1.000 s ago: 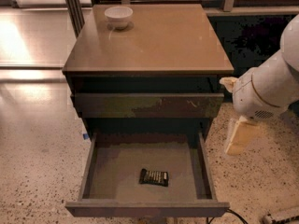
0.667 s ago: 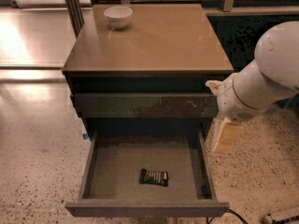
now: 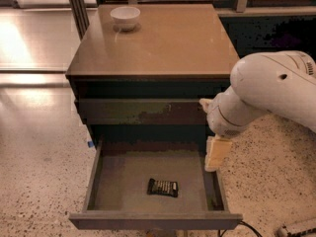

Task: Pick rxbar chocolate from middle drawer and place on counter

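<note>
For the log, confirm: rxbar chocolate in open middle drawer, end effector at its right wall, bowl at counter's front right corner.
Wrong: camera view shows the white bowl at the counter's back left corner. The rxbar chocolate lies in the middle drawer, end effector at its right wall.

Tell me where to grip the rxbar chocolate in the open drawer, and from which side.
Probably across its short width at the middle, from straight above: the rxbar chocolate lies flat on the middle drawer floor, its length left to right, clear of the walls. The gripper hangs at the right wall.
</note>
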